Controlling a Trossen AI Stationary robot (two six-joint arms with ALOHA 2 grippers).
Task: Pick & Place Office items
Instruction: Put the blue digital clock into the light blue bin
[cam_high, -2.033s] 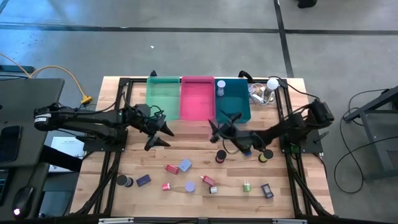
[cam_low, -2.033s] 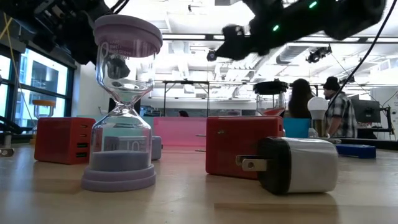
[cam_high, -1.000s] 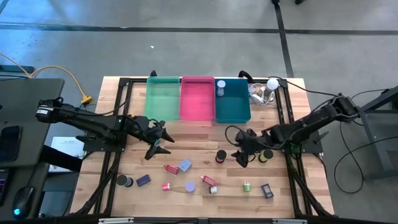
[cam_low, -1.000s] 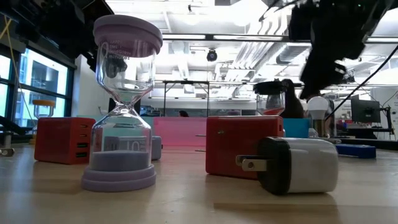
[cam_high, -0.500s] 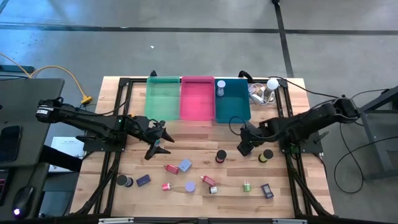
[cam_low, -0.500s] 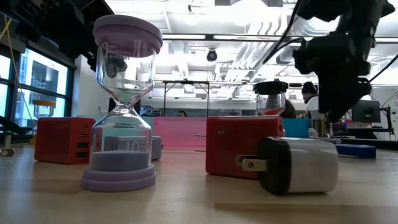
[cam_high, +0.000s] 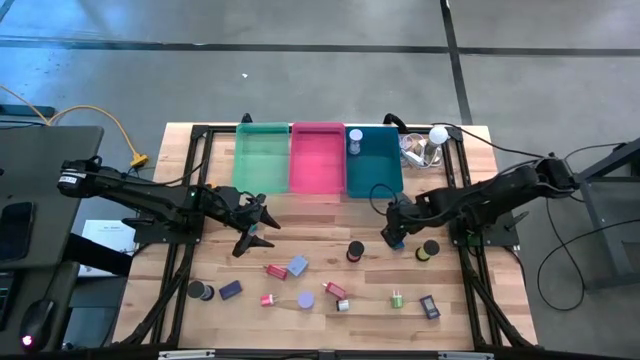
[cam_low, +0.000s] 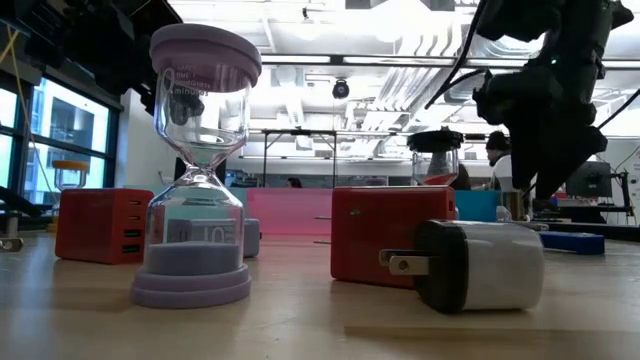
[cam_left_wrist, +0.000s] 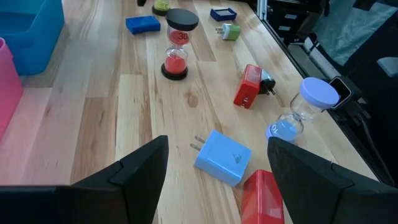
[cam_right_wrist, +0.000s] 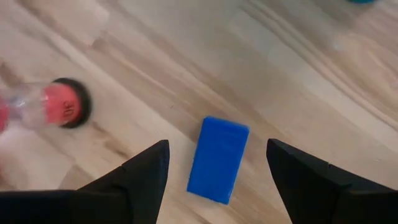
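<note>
The office items lie scattered on the near half of the wooden table (cam_high: 320, 225). My right gripper (cam_high: 392, 238) points down, open, over a blue block (cam_right_wrist: 217, 158); its fingers stand on either side of the block without touching it. A red-and-black hourglass (cam_high: 355, 250) stands just left of the block. My left gripper (cam_high: 255, 230) hovers open at the table's left-centre, above a blue charger (cam_left_wrist: 222, 158) and a red charger (cam_left_wrist: 261, 196). A lavender hourglass (cam_low: 195, 170) stands upright close to the low camera.
Green (cam_high: 262, 158), pink (cam_high: 317, 158) and teal (cam_high: 374, 160) bins line the far edge, with a white bulb (cam_high: 438, 133) to their right. More small chargers, rolls and blocks lie along the near edge (cam_high: 330, 295). People stand in the room beyond the table (cam_low: 545, 185).
My right gripper has moved down and toward the near edge, to above the blue block, its arm folding in toward the right side. None of the objects has moved.
</note>
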